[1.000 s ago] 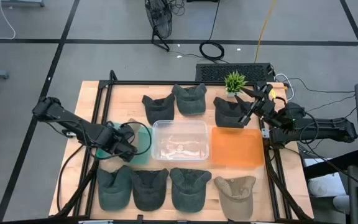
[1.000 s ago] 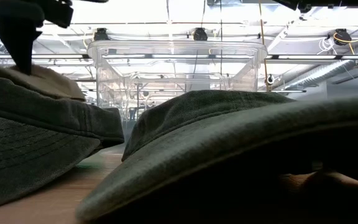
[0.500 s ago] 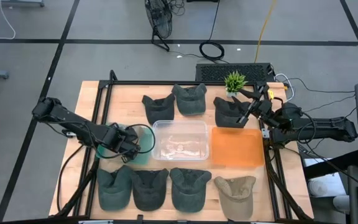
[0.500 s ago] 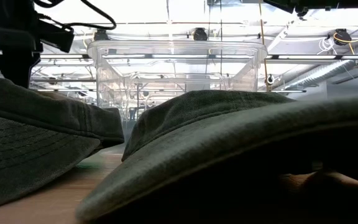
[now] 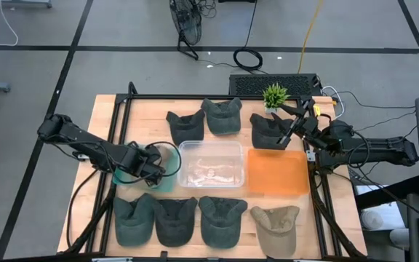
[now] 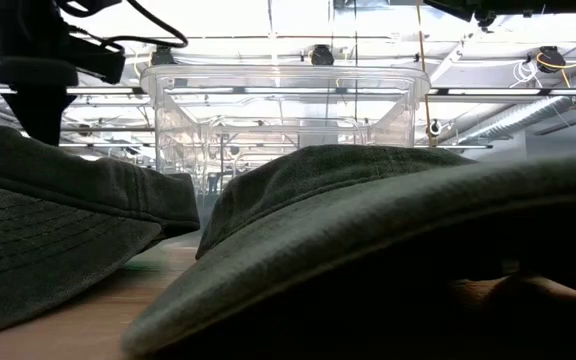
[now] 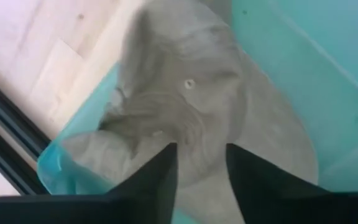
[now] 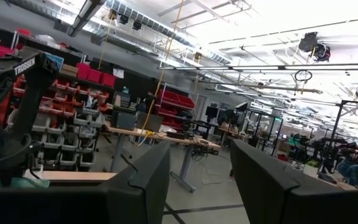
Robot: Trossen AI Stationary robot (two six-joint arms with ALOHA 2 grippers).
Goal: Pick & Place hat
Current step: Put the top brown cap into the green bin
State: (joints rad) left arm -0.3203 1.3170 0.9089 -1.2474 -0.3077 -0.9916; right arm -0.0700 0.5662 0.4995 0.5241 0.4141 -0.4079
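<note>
Hats fill the near edge of the counter [image 5: 108,109]: three dark green ones and a tan one in a row. Just behind them, the left fingers [image 7: 201,171] stand slightly apart above a tan hat [image 7: 185,118] lying crumpled on the teal mat [image 5: 167,169], not gripping it as far as the wrist view shows. The hat hangs partly over the mat's edge toward the bare wood, so it may count as badly placed, and cloth could snag on a fingertip as the arm lifts. Beside it sits the clear bin [image 5: 211,164], then the orange mat [image 5: 277,171]. Farther back, the right fingers [image 5: 291,135] hover spread near a dark hat [image 5: 268,129]; a careless descent could pinch only the brim.
</note>
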